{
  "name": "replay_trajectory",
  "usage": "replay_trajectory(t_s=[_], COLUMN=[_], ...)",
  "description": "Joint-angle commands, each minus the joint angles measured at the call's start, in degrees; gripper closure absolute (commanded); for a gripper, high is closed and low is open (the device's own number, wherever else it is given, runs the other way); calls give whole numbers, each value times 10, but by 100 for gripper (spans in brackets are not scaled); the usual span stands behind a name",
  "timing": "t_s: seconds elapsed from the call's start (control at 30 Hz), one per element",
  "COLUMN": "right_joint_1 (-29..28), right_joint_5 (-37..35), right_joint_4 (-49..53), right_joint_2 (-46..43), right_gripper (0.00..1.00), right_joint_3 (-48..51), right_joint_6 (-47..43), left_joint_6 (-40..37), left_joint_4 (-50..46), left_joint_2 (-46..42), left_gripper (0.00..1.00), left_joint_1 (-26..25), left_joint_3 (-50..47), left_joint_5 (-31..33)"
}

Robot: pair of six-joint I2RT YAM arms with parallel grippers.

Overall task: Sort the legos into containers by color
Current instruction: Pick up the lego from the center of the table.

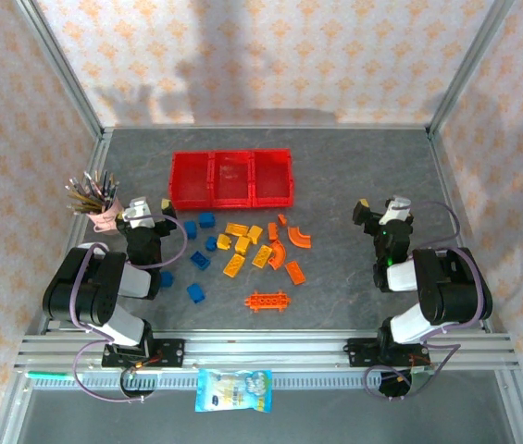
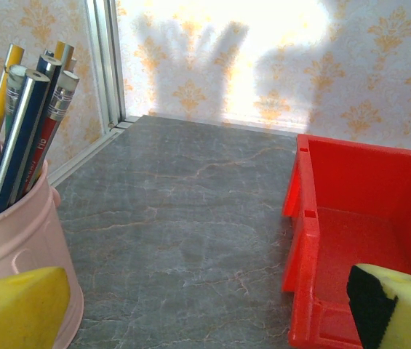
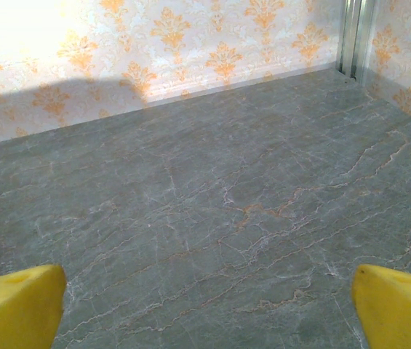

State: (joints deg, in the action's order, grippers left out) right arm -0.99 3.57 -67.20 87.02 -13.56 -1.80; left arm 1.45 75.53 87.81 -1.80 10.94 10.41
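Left arm: it is folded back over its base at the near edge, with the elbow raised and the wrist aimed at the far wall.
Left gripper (image 1: 150,207) (image 2: 205,316): the jaws are spread wide and released, and nothing is held between the yellow pads (image 2: 16,309).
Pencil cup (image 1: 104,218) (image 2: 16,240): this pink cup is seen just left of the left gripper and is filled with pencils (image 1: 88,191).
Blue legos (image 1: 201,260): these are scattered on the table (image 1: 354,296) just right of the left gripper, some nearer the base than it.
Containers (image 1: 210,176) (image 2: 307,218): the three red bins are set in a row ahead and to the right of the left gripper.
Yellow-orange legos (image 1: 242,245): these are found between the two grippers, nearer the left one, on the table short of the bins.
Darker orange legos (image 1: 291,242): these are placed well left of the right gripper.
Ladder-like plate (image 1: 268,300): it is laid flat, apart from the cluster and closer to the bases.
Right arm: it is folded like the left one, with the wrist raised over bare table.
Right gripper (image 1: 380,209) (image 3: 205,309): the jaws are parted fully and nothing is grasped.
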Motion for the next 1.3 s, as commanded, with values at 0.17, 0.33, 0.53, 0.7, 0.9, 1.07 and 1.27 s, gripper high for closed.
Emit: replay_trajectory(t_s=[0.17, 0.33, 0.53, 0.7, 0.9, 1.07, 1.27], right_joint_1=[-4, -4, -2, 1, 0, -17, -66], right_joint_5=[-40, -42, -64, -48, 1, 55, 102], right_joint_4=[1, 120, 284, 413, 495, 569, 631], right_joint_2=[-78, -153, -233, -276, -295, -268, -241], right_gripper=[0, 0, 0, 0, 0, 0, 0], right_joint_3=[20, -11, -72, -96, -130, -172, -194], right_joint_6=[6, 26, 143, 251, 265, 252, 230], left_joint_6=[-4, 15, 140, 269, 306, 318, 330], left_joint_4=[-90, -144, -180, -200, -412, -523, -666], left_joint_2=[-84, -163, -237, -253, -259, -293, -305], left_gripper=[0, 0, 0, 0, 1, 1, 2], left_joint_1=[4, 4, 4, 7, 6, -24, -119], left_joint_3=[27, 29, 37, 37, 122, 146, 190], left_joint_5=[-21, -14, -26, -28, -131, -173, -173])
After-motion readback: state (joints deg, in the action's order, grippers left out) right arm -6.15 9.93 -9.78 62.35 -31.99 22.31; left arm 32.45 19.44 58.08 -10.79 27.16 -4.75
